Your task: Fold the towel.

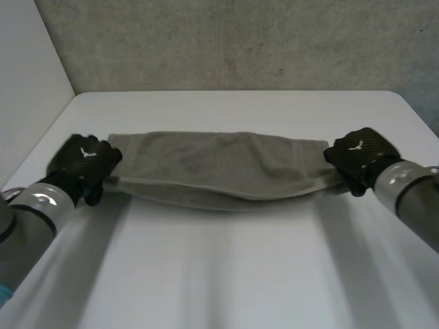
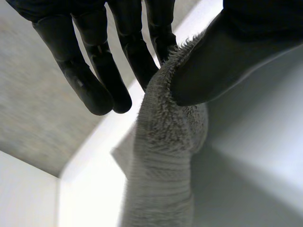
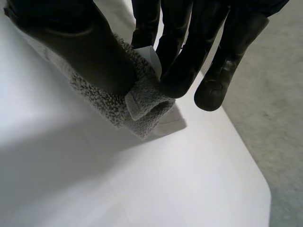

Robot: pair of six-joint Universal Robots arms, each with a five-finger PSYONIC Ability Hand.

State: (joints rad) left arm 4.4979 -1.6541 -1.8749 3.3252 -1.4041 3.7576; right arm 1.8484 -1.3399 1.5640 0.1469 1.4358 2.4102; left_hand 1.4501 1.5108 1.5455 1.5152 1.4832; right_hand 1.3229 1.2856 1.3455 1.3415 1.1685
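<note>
Grey towel (image 1: 219, 168) spans left to right across the white table (image 1: 226, 274), sagging at its middle. Left hand (image 1: 84, 163) pinches the left end between thumb and fingers, and right hand (image 1: 360, 156) pinches the right end likewise. Judged: first lengthwise fold under way, layers not yet laid flat.

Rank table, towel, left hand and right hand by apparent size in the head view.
1. table
2. towel
3. left hand and right hand: they look about alike, so I won't rank one above the other.
</note>
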